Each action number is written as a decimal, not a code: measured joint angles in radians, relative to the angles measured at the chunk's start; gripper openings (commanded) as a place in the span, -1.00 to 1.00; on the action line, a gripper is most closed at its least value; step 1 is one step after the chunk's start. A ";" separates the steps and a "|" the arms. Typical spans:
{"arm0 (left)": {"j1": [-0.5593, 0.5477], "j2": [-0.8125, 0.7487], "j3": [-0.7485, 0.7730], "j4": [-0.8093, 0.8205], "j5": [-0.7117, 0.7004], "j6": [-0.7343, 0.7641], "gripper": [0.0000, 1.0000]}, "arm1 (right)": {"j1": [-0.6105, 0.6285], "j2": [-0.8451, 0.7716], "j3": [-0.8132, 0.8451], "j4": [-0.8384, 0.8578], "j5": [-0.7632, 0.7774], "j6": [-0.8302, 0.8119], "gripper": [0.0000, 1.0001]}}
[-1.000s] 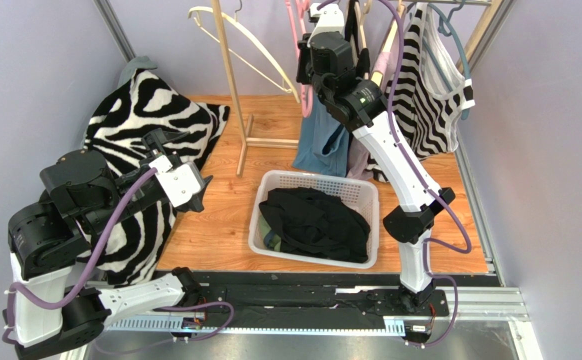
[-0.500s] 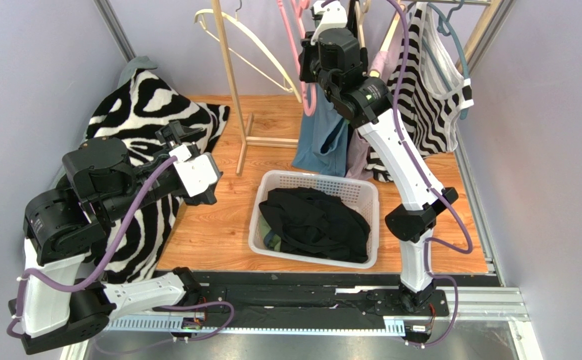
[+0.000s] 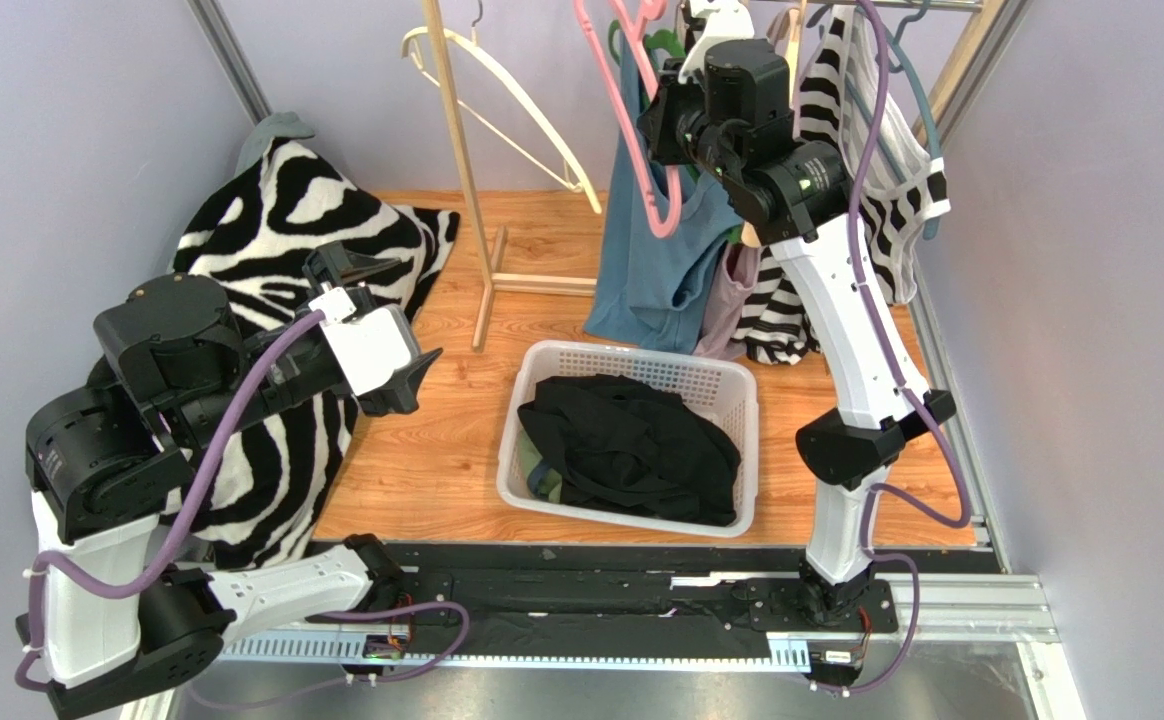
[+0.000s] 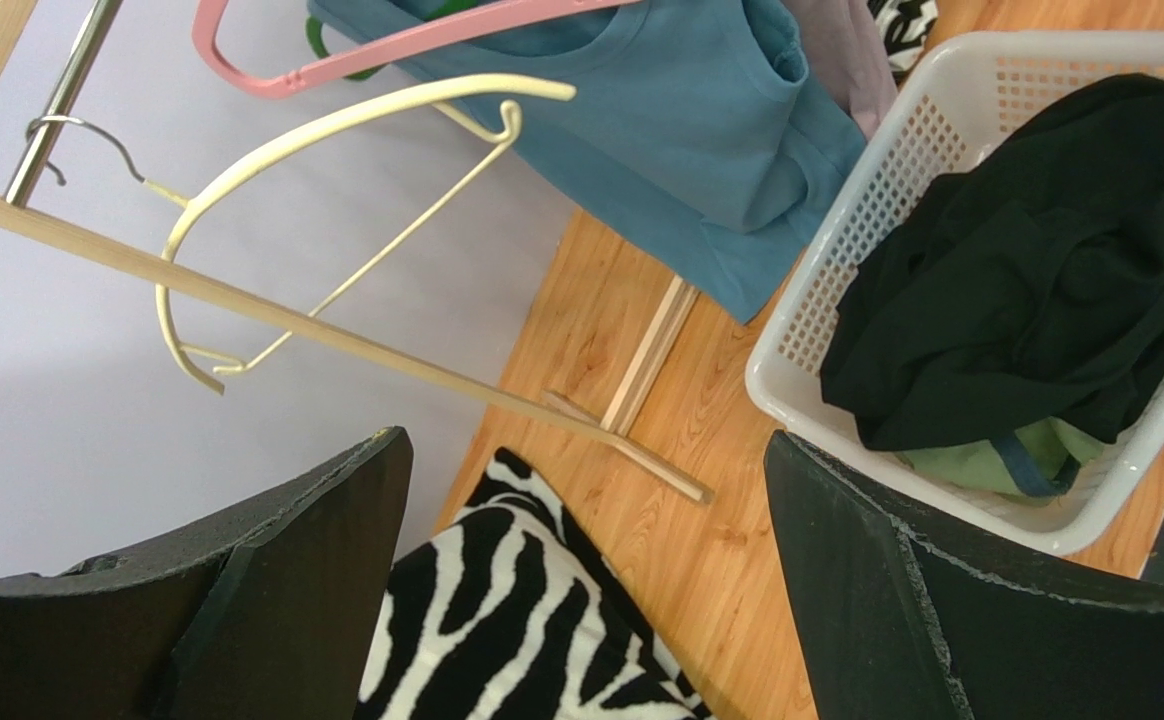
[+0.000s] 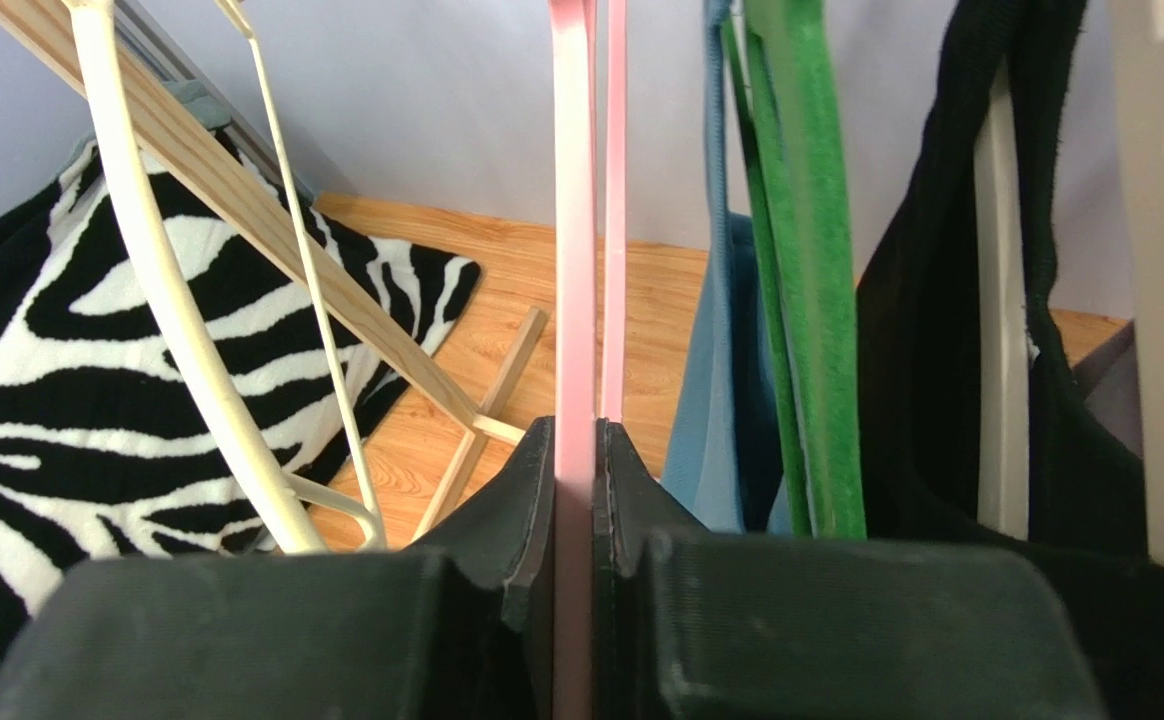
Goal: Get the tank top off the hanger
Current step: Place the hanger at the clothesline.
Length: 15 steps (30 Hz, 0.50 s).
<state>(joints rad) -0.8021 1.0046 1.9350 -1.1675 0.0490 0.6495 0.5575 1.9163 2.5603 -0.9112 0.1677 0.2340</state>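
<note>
A blue tank top (image 3: 660,263) hangs from the rack, right beside a pink hanger (image 3: 642,143) and a green hanger (image 5: 806,270). I cannot tell which of the two carries it. My right gripper (image 3: 675,132) is high at the rack and shut on the pink hanger (image 5: 573,225), whose bar runs edge-on between the fingers (image 5: 585,438). My left gripper (image 3: 397,323) is open and empty, held in the air over the zebra fabric, left of the basket. In the left wrist view (image 4: 588,450) it sees the blue top (image 4: 663,135) and the pink hanger (image 4: 393,38) far above.
A white basket (image 3: 546,360) with black clothes (image 3: 633,443) stands below the hanging garments. A wooden rack post (image 3: 461,165) holds an empty cream hanger (image 3: 521,113). Zebra fabric (image 3: 295,210) lies at the left. A striped garment (image 3: 829,195) hangs at the right.
My right gripper has moved right with the pink hanger, and the blue top has swung with it. My left arm moved right, then shifted slightly back.
</note>
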 measured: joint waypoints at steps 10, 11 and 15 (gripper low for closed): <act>0.021 0.000 0.020 -0.019 0.071 -0.019 0.93 | 0.005 -0.009 0.012 -0.019 -0.030 0.023 -1.00; 0.023 0.000 0.020 -0.021 0.075 -0.020 0.93 | 0.005 -0.009 0.017 -0.024 -0.035 0.028 -1.00; 0.024 0.000 0.021 -0.023 0.086 -0.021 0.93 | 0.005 -0.005 0.024 -0.026 -0.046 0.043 -1.00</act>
<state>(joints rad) -0.7776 1.0042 1.9556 -1.1908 0.1352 0.6281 0.5625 1.9118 2.5843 -0.9371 0.1215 0.2775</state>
